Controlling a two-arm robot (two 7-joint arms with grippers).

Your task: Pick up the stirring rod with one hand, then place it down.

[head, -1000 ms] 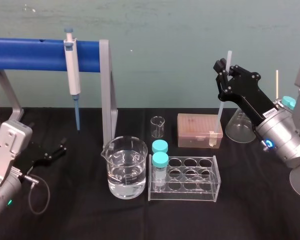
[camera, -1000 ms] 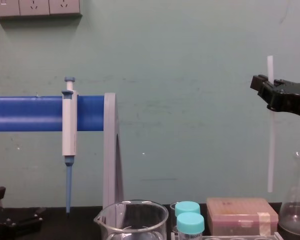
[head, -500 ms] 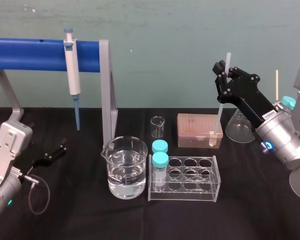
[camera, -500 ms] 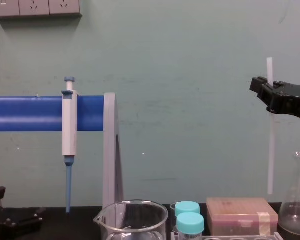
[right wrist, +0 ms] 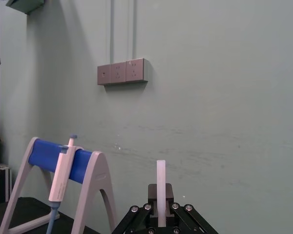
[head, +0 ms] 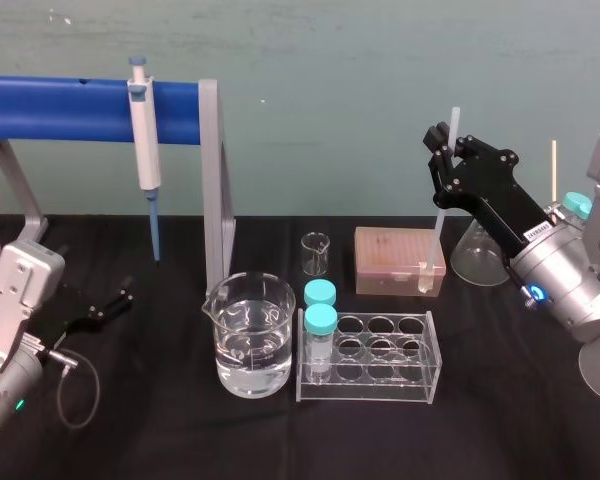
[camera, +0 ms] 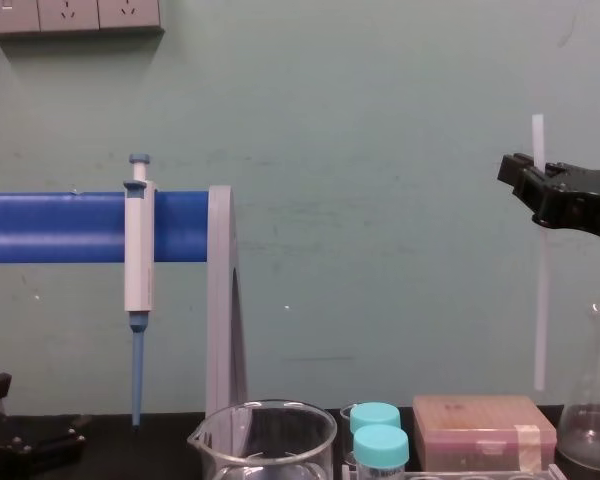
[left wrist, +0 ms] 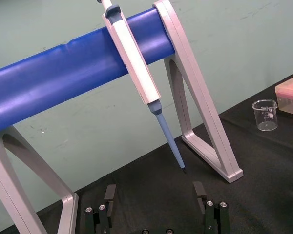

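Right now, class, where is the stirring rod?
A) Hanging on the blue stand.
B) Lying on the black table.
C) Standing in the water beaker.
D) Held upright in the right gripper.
D: the right gripper is shut on the stirring rod, upright, its lower end in the air.

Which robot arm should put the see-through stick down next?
The right. The right end effector is shut on the stirring rod, holding it upright above the table. The left end effector sits open, low at the table's left side.
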